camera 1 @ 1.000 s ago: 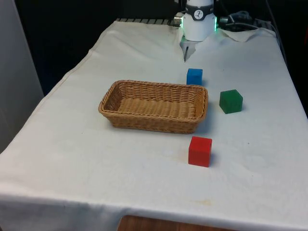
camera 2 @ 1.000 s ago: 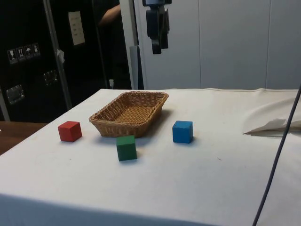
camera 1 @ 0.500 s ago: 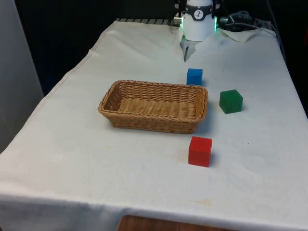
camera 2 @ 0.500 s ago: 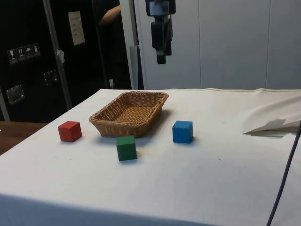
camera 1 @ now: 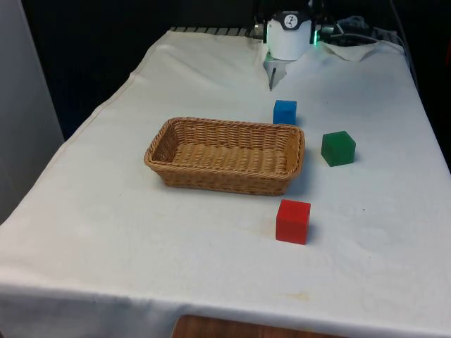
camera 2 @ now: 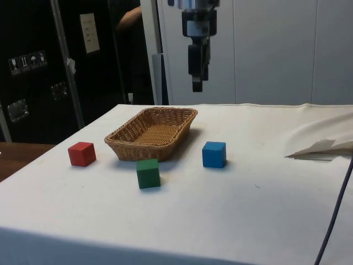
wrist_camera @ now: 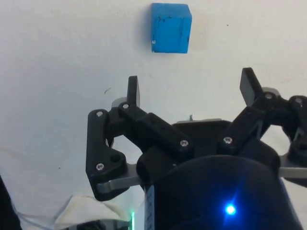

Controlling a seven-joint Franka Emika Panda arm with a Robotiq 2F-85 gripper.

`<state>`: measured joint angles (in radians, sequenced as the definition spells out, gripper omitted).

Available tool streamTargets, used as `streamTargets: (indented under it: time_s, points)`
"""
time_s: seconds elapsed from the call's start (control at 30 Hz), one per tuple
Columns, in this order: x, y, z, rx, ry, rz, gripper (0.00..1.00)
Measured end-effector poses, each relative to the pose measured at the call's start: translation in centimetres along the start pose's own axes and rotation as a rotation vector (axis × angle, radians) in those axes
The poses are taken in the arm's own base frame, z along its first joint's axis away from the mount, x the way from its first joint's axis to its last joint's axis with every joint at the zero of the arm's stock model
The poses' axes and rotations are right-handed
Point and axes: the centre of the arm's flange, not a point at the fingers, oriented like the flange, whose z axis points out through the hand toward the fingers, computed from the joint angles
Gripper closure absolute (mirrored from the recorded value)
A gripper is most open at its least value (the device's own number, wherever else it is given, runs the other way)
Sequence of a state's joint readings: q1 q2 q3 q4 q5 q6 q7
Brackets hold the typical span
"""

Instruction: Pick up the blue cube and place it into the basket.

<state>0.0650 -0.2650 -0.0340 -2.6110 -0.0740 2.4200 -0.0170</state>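
The wrist view shows what the fixed cameras do not: the claw (wrist_camera: 191,88) has its two fingers (wrist_camera: 133,91) spread wide apart with nothing between them, and the blue cube (wrist_camera: 171,28) lies on the white cloth ahead of the fingertips, apart from them. In the side view the claw (camera 2: 197,83) hangs high in the air, pointing straight down, above the far end of the tabletop (camera 2: 231,204). The front view places the blue cube (camera 1: 285,112) just beyond the basket's (camera 1: 225,155) far right corner, with a green cube (camera 1: 338,148) to the front view's right and a red cube (camera 1: 292,221) nearer.
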Motion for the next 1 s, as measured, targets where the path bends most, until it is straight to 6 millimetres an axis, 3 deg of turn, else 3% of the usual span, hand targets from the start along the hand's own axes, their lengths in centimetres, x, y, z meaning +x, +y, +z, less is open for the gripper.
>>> streamTargets:
  time_s: [0.57, 1.0]
  points:
    - [-2.3, 0.4, 3.8, 0.007, 0.047, 0.007, 0.00]
    - [-3.4, 1.2, 8.1, 0.010, 0.075, 0.020, 0.00]
